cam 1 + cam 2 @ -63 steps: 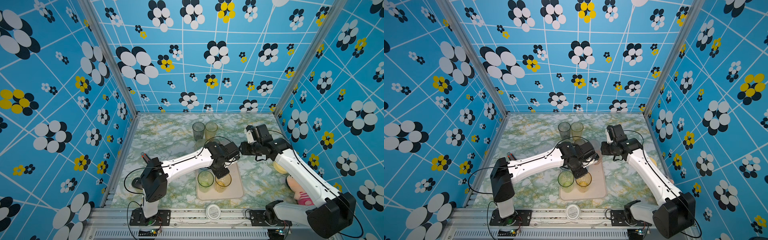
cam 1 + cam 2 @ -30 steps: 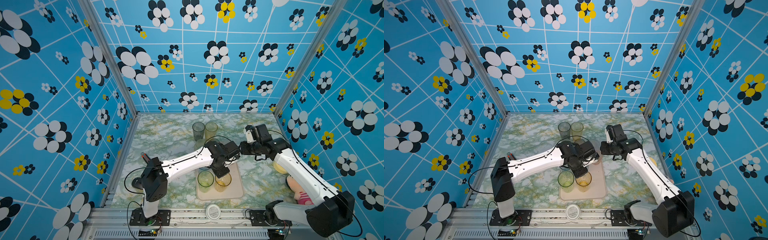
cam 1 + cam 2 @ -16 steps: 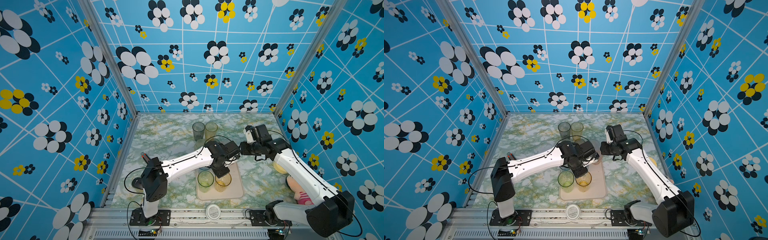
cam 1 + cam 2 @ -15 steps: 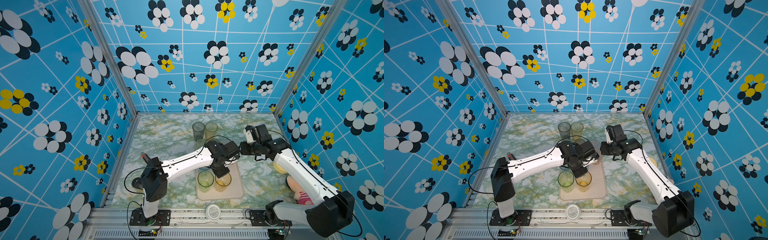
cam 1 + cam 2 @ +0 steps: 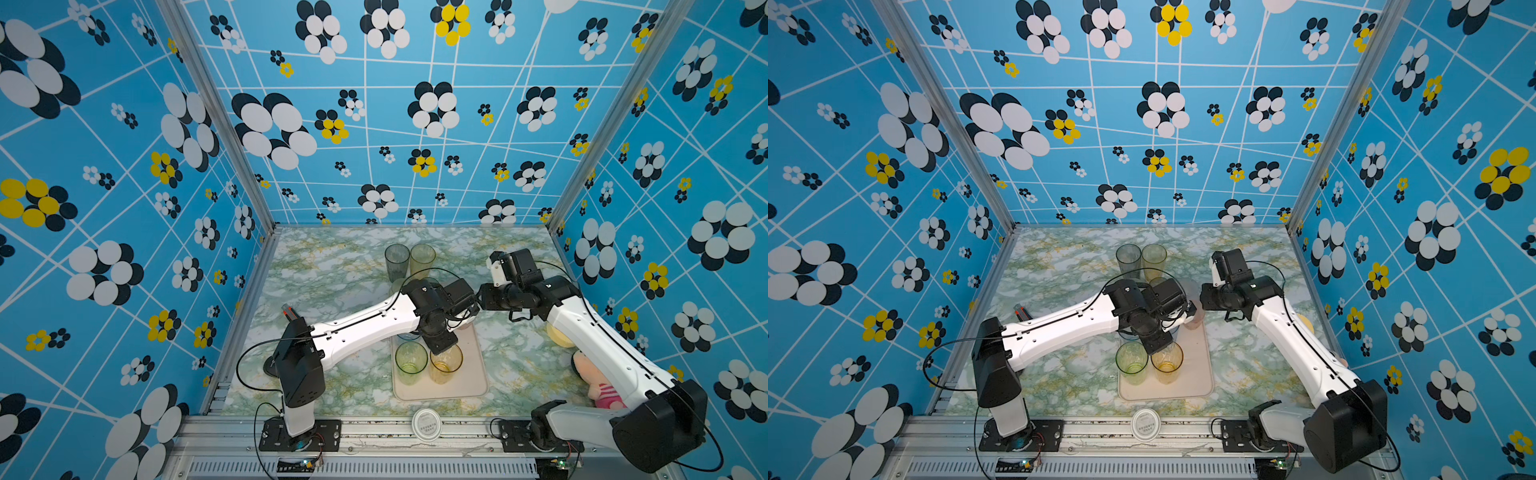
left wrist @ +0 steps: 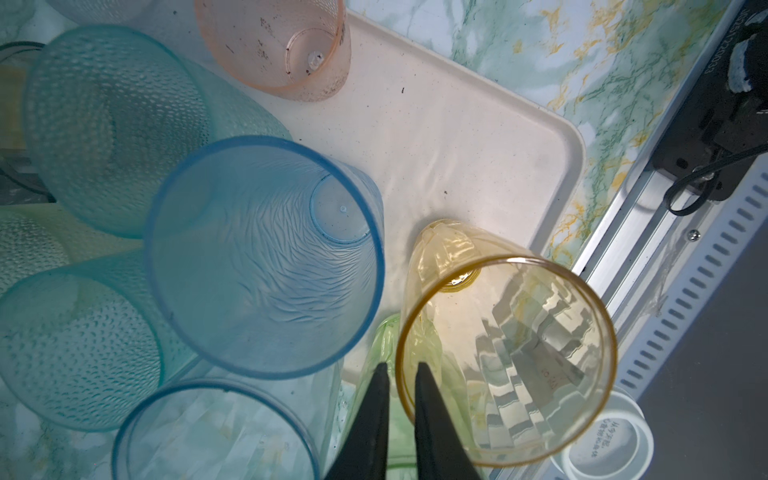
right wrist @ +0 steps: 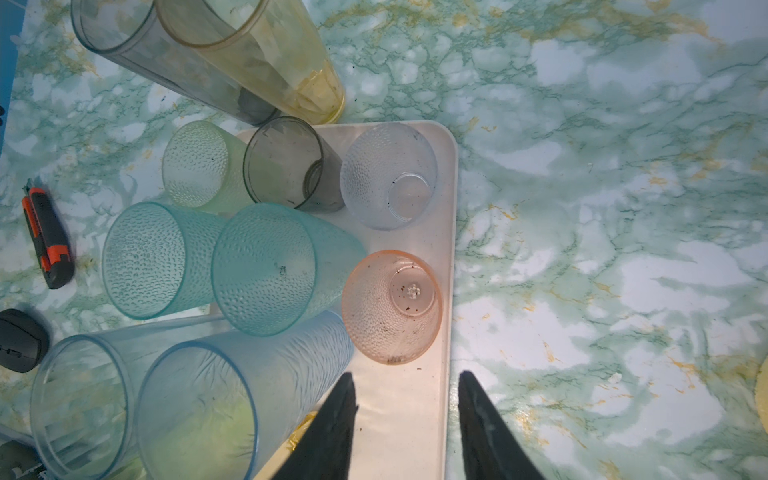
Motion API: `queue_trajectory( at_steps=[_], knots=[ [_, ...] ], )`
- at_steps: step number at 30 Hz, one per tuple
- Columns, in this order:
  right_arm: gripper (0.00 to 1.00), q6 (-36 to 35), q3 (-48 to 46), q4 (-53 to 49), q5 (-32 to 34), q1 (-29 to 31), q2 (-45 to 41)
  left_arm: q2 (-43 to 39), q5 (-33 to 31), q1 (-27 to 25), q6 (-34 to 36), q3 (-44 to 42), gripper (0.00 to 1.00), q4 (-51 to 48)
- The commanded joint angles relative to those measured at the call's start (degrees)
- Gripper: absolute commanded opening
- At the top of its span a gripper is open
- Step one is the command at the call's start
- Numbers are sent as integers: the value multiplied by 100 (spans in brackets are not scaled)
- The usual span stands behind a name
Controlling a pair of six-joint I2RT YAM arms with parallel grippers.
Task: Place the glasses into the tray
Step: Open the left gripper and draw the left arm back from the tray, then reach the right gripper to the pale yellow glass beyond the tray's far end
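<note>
Amber glass (image 6: pixel 505 361) stands on the tray (image 6: pixel 478 137) beside the green glass (image 5: pixel 411 358), its rim let go by the left gripper (image 6: pixel 401 415), while the right gripper (image 7: pixel 405 415) hangs open over the tray's edge. The pink glass (image 7: pixel 392 305) is in too, but the tall grey glass (image 5: pixel 397 259) and tall yellow glass (image 5: pixel 422 257) wait on the table (image 5: pixel 332 270). From above the left arm (image 5: pixel 365 328) hides the tray's far half, and whether the teal glass (image 7: pixel 145 257) is in or out is unclear.

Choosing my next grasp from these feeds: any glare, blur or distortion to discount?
Left wrist: the amber glass carries bright banded glints; the jaws are black silhouettes. Right wrist: sharp, evenly lit, jaws soft-edged. In both top views: wide-angle bends the wall lines; the left arm covers the tray's far end.
</note>
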Motion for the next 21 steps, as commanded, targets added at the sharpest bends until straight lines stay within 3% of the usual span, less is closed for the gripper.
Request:
queue_trajectory(
  at_steps=[1,9,15,21],
  knots=[
    [43,-53,-22,25,-95,-41,62,-290,-27,15,116,196,16,-164],
    [43,-134,58,-45,-95,-41,217,-939,-219,409,123,288,16,80],
    [43,-292,411,-231,-86,-41,429,-1846,-150,1313,-354,-208,15,917],
    [43,-518,1100,-520,-84,-45,777,-2974,-79,2541,-1199,-1576,16,1977]
  ],
)
